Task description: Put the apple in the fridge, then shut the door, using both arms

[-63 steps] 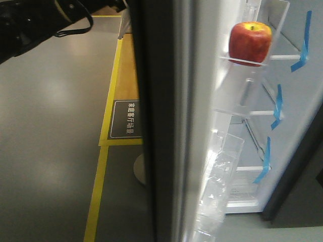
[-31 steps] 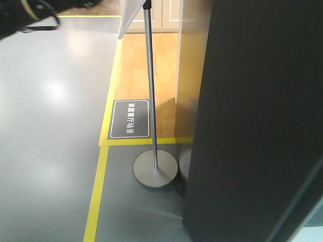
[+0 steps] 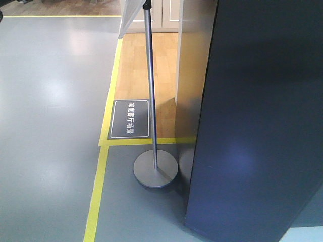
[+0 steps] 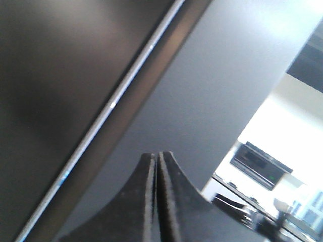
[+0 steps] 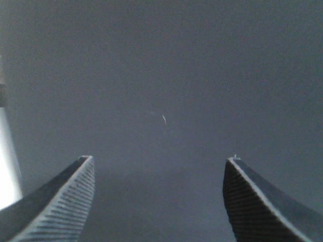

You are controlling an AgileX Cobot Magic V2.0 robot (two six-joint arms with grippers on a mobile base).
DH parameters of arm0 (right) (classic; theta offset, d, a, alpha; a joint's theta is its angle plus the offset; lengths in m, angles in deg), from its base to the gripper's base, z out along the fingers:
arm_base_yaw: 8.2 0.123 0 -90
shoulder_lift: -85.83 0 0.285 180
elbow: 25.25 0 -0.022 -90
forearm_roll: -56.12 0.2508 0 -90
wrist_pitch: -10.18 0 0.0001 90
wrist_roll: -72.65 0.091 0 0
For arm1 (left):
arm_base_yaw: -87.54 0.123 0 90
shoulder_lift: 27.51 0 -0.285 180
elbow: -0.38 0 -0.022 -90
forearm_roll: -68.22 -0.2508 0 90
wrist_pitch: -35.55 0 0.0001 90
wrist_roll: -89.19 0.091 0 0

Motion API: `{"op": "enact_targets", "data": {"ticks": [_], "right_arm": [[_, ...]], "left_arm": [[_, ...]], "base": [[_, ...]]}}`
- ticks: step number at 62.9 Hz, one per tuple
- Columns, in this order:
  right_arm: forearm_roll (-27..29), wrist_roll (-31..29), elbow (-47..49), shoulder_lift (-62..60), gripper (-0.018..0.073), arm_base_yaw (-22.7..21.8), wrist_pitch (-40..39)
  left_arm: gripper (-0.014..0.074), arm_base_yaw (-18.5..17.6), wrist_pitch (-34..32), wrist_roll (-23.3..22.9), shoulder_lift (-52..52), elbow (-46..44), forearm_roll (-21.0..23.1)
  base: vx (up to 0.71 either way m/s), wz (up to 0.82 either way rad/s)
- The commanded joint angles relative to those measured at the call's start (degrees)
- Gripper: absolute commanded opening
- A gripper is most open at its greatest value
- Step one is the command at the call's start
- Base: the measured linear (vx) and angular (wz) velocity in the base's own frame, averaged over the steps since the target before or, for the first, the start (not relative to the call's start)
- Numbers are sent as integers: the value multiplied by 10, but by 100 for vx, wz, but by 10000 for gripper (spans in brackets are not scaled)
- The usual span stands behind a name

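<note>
2 grippers face the door (image 3: 257,121): left gripper (image 4: 157,166) pinched shut, right gripper (image 5: 159,194) spread wide, both empty. Press flat and steady until it seals.

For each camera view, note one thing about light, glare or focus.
Front view: soft ceiling-light glare patches on the grey floor. Left wrist view: overexposed white background at right, the fingers slightly blurred. Right wrist view: dim, flat grey surface, fingers sharp enough to show ridges.

At frame right we see the tall dark grey fridge door (image 3: 262,126); the round-based metal pole stand (image 3: 154,166) sits just left of it.
</note>
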Motion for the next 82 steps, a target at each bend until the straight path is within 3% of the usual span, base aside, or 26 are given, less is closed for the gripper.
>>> {"op": "enact_targets", "data": {"ticks": [1, 29, 58, 82], "right_arm": [[-3, -6, 58, 50, 513, -2, -51], [11, -6, 174, 200, 509, -2, -71], [30, -8, 239, 269, 509, -3, -84], [30, -16, 351, 345, 509, -3, 33]], "left_arm": [[-8, 7, -96, 0, 33, -17, 42], [-8, 7, -95, 0, 33, -17, 41], [-8, 7, -88, 0, 33, -17, 42], [-8, 7, -77, 0, 33, -17, 27]], "base": [[0, 0], [0, 0], [0, 0], [0, -1]]}}
